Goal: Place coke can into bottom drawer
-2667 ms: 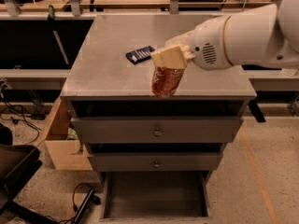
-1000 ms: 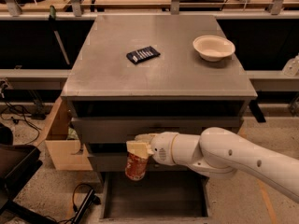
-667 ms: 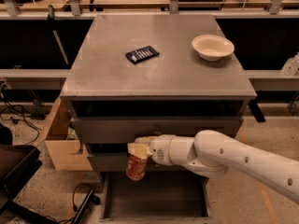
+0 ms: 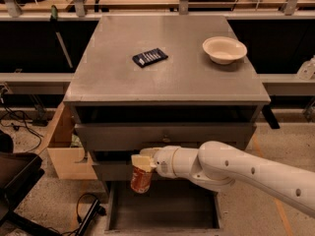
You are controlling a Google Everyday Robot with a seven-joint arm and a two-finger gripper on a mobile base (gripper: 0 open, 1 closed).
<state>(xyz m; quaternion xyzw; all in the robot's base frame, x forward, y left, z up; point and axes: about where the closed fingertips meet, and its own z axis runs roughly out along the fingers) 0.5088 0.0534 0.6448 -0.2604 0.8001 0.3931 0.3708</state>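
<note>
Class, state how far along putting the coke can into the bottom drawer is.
Done: the drawer stands open, and the can is picked up. In hand: the tool holds it above the drawer's left side. Left: lower it in and let go.

You have a pale bowl (image 4: 224, 49) at the far right of the tabletop (image 4: 167, 82), with a dark flat packet (image 4: 150, 57) well apart to its left. A cardboard box (image 4: 61, 154) sits lower left.

Pincer (image 4: 141, 163) low before the drawer fronts, clamped on top of upright coke can (image 4: 141, 181), above open bottom drawer (image 4: 172, 206). On bench (image 4: 118, 85): pale bowl (image 4: 224, 49), dark flat packet (image 4: 150, 57).
</note>
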